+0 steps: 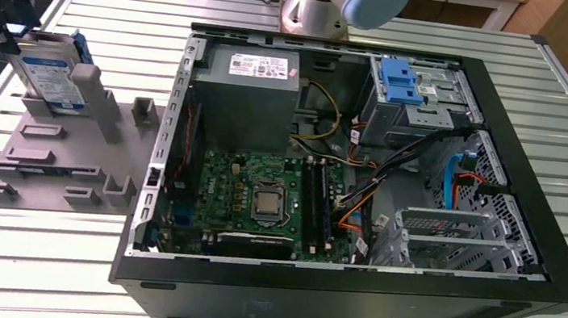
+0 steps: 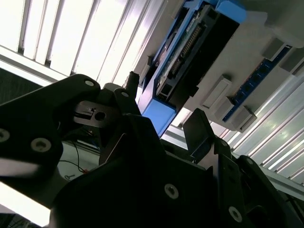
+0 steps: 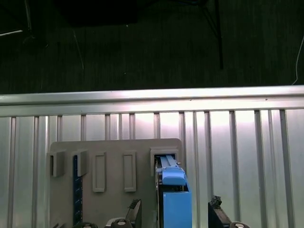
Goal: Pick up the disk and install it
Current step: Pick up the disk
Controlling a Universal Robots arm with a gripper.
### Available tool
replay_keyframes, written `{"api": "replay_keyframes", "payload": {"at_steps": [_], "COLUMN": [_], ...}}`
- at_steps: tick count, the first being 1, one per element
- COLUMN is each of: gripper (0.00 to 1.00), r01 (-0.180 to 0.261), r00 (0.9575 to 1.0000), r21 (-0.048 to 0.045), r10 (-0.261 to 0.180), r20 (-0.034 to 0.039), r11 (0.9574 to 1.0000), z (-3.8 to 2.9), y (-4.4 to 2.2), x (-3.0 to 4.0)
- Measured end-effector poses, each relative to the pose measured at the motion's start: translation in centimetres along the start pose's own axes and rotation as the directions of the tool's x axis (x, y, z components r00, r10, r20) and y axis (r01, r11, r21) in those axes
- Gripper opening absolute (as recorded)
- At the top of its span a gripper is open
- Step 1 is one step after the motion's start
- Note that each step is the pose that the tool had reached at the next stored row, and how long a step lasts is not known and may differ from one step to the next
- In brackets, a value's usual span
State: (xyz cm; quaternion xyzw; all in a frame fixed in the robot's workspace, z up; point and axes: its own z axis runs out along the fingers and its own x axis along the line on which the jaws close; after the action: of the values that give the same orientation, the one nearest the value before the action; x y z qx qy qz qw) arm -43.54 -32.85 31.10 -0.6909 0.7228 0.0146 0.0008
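1. So, the disk (image 1: pixel 50 80) is parked upright on its edge in a slot of the grey holder plate (image 1: pixel 56 159), not lifted yet.
2. The gripper (image 3: pixel 175 209) sits right at that slot of the plate. Its fingers (image 3: pixel 134 209) are partly open, one on each side of the disk's blue carrier, with a gap on both sides, so they're pinching nothing.
3. The plate lies flat on the slatted metal surface (image 1: pixel 119 0), with the open computer case (image 1: pixel 353 302) just beside the plate, on the exterior view's right.
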Motion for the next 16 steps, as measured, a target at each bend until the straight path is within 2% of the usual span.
{"api": "replay_keyframes", "payload": {"at_steps": [3, 10, 12, 13, 16], "gripper": [0.65, 0.63, 0.63, 0.56, 0.56], "r01": [0.0, 0.0, 0.0, 0.0, 0.001], "r00": [1.0, 1.0, 1.0, 1.0, 1.0], "r21": [0.0006, 0.003, 0.0034, 0.0038, 0.0042], "r10": [0.0, 0.0, 0.0, 0.0, -0.001], "r20": [-0.001, -0.0006, -0.0006, -0.0005, -0.0005], "r11": [1.0, 1.0, 1.0, 1.0, 1.0], "z": [0.29, 1.23, 1.35, 1.39, 1.4], "y": [0.03, 0.38, 0.5, 0.6, 0.68], "x": [-0.2, -0.14, 0.03, 0.11, 0.18]}}
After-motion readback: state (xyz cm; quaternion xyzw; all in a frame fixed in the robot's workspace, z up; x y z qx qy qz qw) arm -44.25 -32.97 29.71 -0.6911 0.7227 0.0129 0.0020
